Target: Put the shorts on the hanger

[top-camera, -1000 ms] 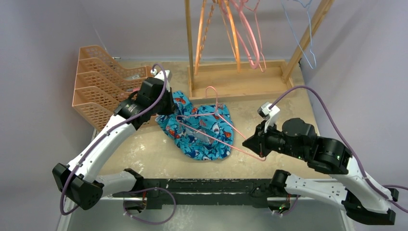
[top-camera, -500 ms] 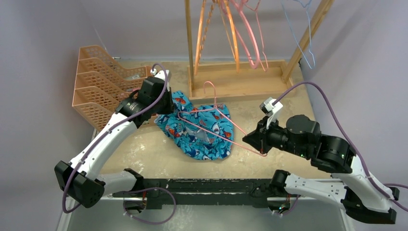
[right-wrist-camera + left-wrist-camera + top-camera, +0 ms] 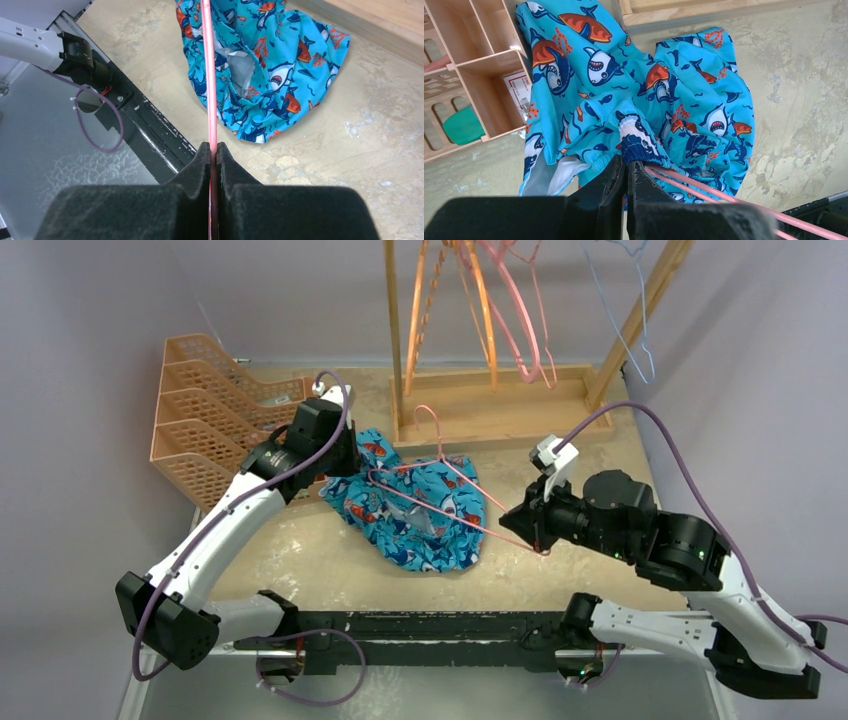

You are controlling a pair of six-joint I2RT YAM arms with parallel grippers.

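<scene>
The turquoise shark-print shorts (image 3: 420, 520) lie bunched on the table in the middle. The pink hanger (image 3: 500, 533) lies tilted across them, its hook pointing to the back. My left gripper (image 3: 345, 468) is shut on the shorts' elastic waistband at their left edge; in the left wrist view the gripper (image 3: 626, 162) pinches the dark blue hem of the shorts (image 3: 659, 85), with the hanger's bars (image 3: 704, 182) just to its right. My right gripper (image 3: 535, 540) is shut on the hanger's right corner. In the right wrist view the gripper (image 3: 213, 146) clamps the pink bar (image 3: 210, 75), which runs over the shorts (image 3: 270, 65).
An orange slotted sorter tray (image 3: 200, 410) stands at the back left, close behind my left gripper. A wooden rack base (image 3: 490, 410) stands behind the shorts, with orange hangers (image 3: 420, 310), pink hangers (image 3: 520, 330) and light-blue wire hangers (image 3: 625, 310) hanging above. A black rail (image 3: 420, 625) runs along the near edge.
My right gripper has moved a little up and back with the hanger, so the hook sits farther back. The left gripper has kept its hold, and the shorts have hardly changed.
</scene>
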